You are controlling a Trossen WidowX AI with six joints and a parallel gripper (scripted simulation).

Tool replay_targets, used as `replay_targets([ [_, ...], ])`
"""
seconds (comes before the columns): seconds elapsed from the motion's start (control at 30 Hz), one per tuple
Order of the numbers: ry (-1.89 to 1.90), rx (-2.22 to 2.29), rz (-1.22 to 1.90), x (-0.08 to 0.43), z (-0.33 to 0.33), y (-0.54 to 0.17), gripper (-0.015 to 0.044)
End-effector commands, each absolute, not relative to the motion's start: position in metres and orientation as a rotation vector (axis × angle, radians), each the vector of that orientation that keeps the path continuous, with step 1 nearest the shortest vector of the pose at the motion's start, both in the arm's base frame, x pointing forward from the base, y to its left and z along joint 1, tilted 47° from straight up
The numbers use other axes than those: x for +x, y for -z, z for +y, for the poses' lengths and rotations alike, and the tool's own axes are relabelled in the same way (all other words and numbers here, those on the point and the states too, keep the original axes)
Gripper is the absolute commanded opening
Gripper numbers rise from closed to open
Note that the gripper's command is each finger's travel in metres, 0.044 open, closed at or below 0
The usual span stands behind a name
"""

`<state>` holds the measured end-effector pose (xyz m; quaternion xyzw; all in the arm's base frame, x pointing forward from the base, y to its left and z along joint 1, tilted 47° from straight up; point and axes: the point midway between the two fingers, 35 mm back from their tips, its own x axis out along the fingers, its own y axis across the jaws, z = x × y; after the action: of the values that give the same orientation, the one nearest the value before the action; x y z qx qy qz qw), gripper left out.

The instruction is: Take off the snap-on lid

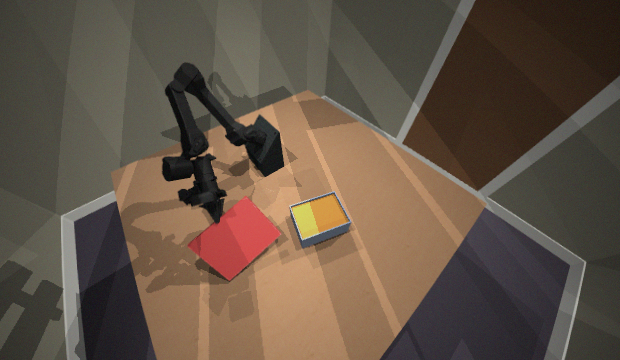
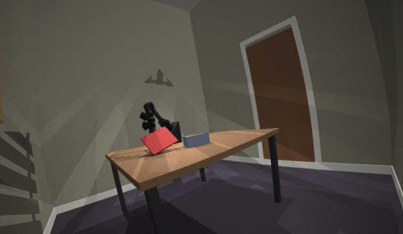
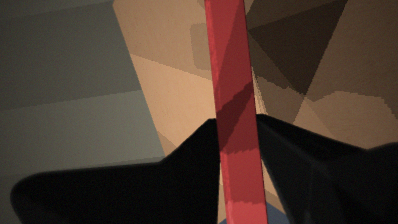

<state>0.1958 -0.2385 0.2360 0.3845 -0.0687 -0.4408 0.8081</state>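
The red lid (image 1: 235,239) (image 2: 159,140) (image 3: 235,100) is off the box and tilted, its broad face toward the top and exterior views and its lower corner at or just above the table. My gripper (image 1: 218,220) (image 3: 235,125) is shut on the lid's edge, with one finger on each side of it in the wrist view. In the exterior view the lid hides the fingertips. The blue-grey storage box (image 1: 326,237) (image 2: 197,140) stands open and upright beside the lid, with yellow-orange showing inside. Whether the lid's lowest corner touches the table cannot be told.
The wooden table (image 1: 290,310) (image 2: 169,169) carries the box and the arm's dark base (image 1: 266,150) (image 2: 177,130), which stands behind the lid and box. The table's left edge lies beyond the lid. Striped shadows cross the table.
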Motion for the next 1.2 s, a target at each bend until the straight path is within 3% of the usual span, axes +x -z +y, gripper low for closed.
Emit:
replay_targets([
  [0.0,0.969,0.828,-0.131,0.192,-0.244,-0.225,0.0000],
  [1.17,0.969,0.827,-0.130,0.188,-0.264,-0.205,0.0000],
])
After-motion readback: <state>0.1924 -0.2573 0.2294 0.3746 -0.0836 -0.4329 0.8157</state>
